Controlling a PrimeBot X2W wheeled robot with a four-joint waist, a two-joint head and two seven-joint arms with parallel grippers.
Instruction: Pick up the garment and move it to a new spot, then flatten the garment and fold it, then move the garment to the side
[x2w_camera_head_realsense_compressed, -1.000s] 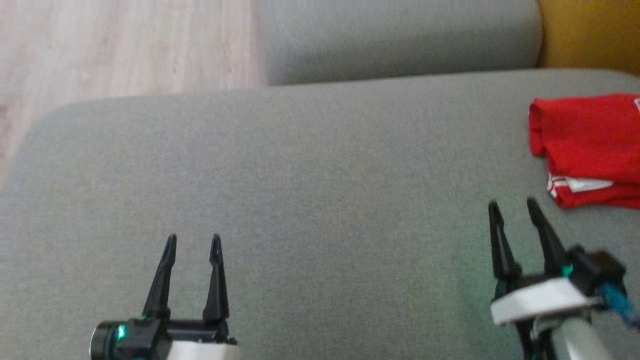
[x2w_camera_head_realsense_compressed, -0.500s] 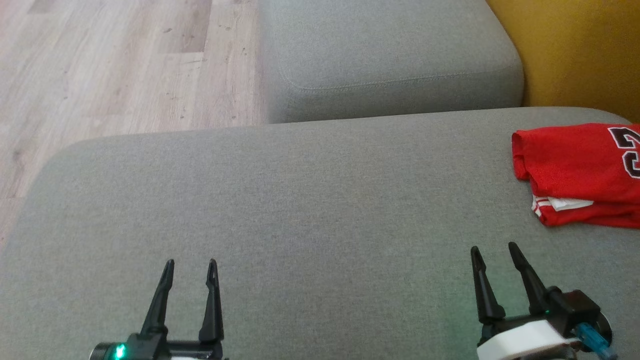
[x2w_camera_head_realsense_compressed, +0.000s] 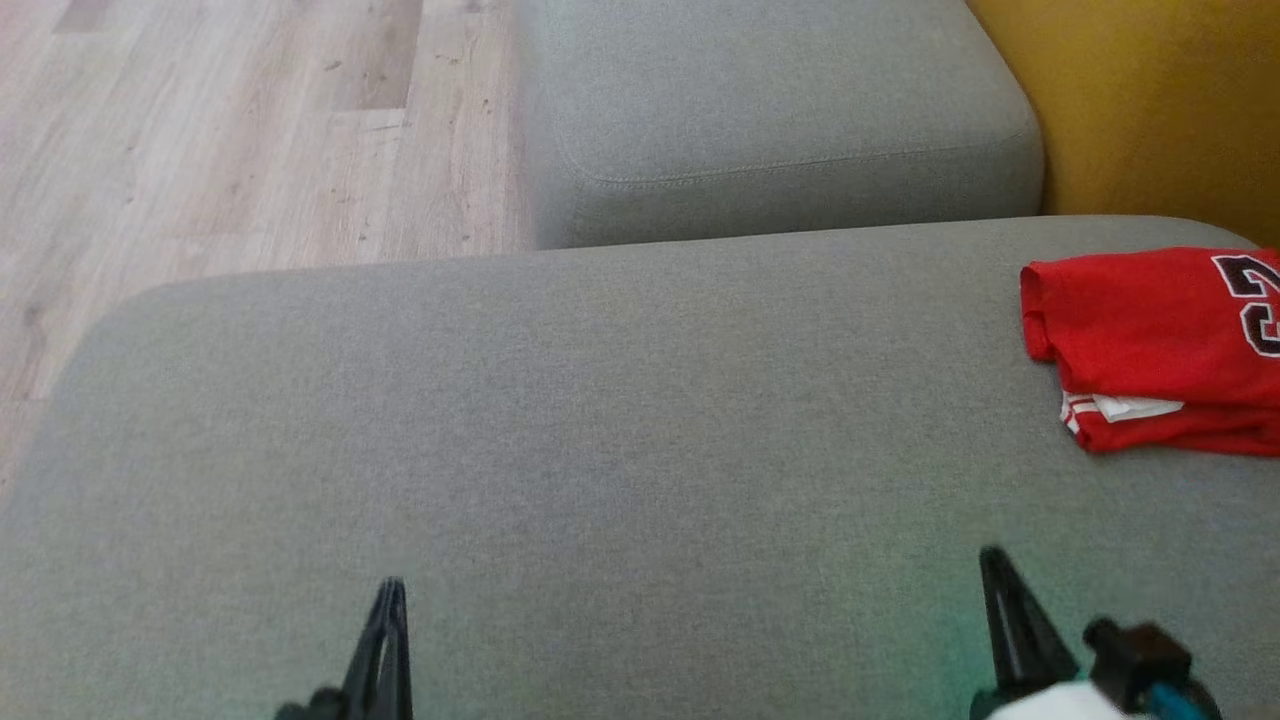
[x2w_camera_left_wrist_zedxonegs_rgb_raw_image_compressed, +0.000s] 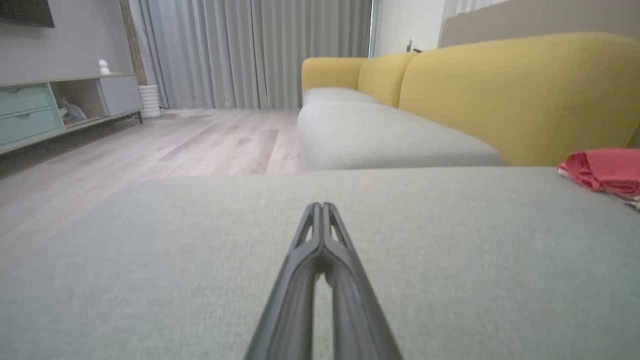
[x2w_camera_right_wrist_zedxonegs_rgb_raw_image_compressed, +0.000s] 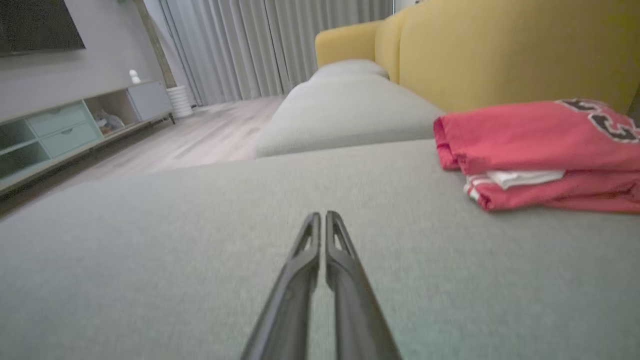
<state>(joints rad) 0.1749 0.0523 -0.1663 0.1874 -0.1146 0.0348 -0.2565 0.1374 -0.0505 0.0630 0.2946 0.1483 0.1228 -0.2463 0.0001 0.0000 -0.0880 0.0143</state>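
Seat, head view: grey sofa seat (x2w_camera_head_realsense_compressed: 600, 430) spans the frame. A second grey cushion (x2w_camera_head_realsense_compressed: 780, 110) lies beyond it, with wood floor (x2w_camera_head_realsense_compressed: 230, 140) to the left and a yellow backrest (x2w_camera_head_realsense_compressed: 1160, 100) at upper right.
Garment, head view: red garment (x2w_camera_head_realsense_compressed: 1140, 340), folded, lies on the seat at the right edge, just below the backrest. Its dark number print is cut by the frame. A white strip shows between the layers.
Left tool, head view: left tool (x2w_camera_head_realsense_compressed: 392, 590) at bottom left, over bare seat, fingers together. It is well apart from the garment.
Right tool, head view: right tool (x2w_camera_head_realsense_compressed: 992, 560) at bottom right, its fingers reading as one dark spike. It is nearer the garment but not touching it.
Tool, left wrist view: fingers pressed tip to tip, closed on nothing, low over the seat.
Garment, left wrist view: at the right edge, on the seat, well off from the tips.
Room, left wrist view: grey curtains (x2w_camera_left_wrist_zedxonegs_rgb_raw_image_compressed: 250, 50) at the back, and a cabinet (x2w_camera_left_wrist_zedxonegs_rgb_raw_image_compressed: 35, 110) with teal drawers on the left.
Tool, right wrist view: fingers drawn together with only a hairline slit between them. Nothing is held.
Garment, right wrist view: ahead and to the right of the tips, apart from them. It lies in stacked layers with white trim at the near edge.
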